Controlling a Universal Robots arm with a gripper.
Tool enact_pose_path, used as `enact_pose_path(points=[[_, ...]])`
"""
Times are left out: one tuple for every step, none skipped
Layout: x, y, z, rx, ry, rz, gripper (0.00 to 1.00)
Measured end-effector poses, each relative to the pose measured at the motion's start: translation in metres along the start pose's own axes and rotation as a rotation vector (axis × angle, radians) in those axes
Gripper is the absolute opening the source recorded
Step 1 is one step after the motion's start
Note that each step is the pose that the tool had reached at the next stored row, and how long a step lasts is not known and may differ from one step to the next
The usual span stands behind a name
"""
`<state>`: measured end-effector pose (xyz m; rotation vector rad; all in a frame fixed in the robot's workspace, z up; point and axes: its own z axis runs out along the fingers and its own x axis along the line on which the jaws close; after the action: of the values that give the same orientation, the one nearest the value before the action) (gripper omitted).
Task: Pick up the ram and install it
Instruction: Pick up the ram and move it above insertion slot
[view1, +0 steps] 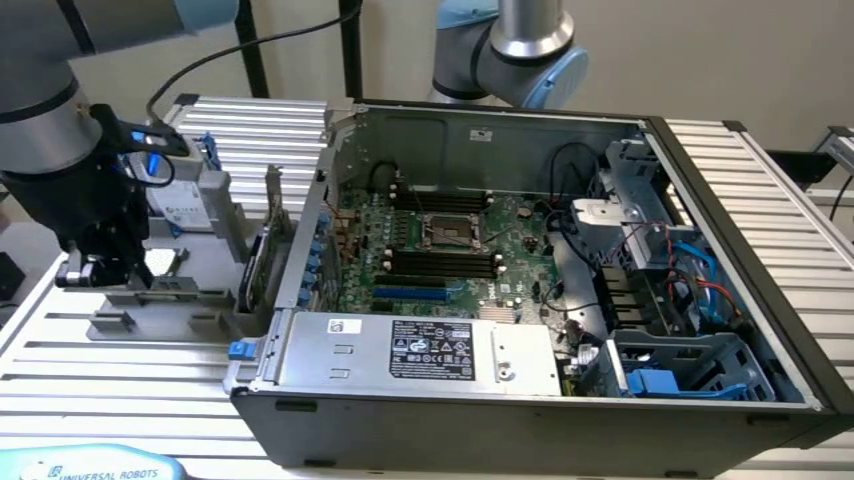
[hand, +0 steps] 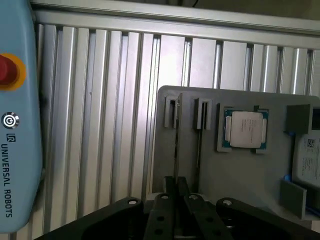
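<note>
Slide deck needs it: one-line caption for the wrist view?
Gripper holding the ram, lifted out of a gray holder, processor chip seated alongside.

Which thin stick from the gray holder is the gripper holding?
The ram stick; the gripper is shut on it, and it is lifted out of the holder.

Flat grey plastic tray (hand: 240, 170); on it, a square silver processor chip (hand: 245, 128) edged green. Beside the tray: ribbed silver aluminium counter (hand: 100, 125), pale-blue pendant (hand: 22, 165) with red button (hand: 6, 70).
</note>
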<state>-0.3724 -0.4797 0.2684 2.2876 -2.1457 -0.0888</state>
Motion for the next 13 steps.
enact_pose_path(points=[[0.0,0.0001,-0.0047,-0.0001,-0.0001,0.0,0.14],[0.0,0.0,-0.0093,-0.0001,-0.0001,0.0,0.14],[0.0,-0.0002,-0.0138,-0.0002,0.0,0.0,0.14],[-0.001,-0.0005,-0.0183,-0.0002,-0.0001,0.0,0.14],[-0.001,-0.0009,-0.0228,-0.0001,-0.0001,0.0,0.14],[-0.001,-0.0014,-0.0274,-0.0002,0.0,0.0,0.14],[-0.001,-0.0021,-0.032,-0.0003,0.0,0.0,0.14],[-0.001,-0.003,-0.0366,-0.0003,0.0,0.0,0.14],[-0.001,-0.0042,-0.0414,-0.0004,0.0,0.0,0.14],[-0.001,-0.0057,-0.0459,-0.0003,-0.0001,0.0,0.14],[-0.001,-0.0075,-0.0505,-0.0003,-0.0001,0.0,0.14],[-0.001,-0.0097,-0.0551,-0.0004,0.0,0.0,0.14],[-0.001,-0.0122,-0.0599,-0.0005,-0.0001,0.0,0.14]])
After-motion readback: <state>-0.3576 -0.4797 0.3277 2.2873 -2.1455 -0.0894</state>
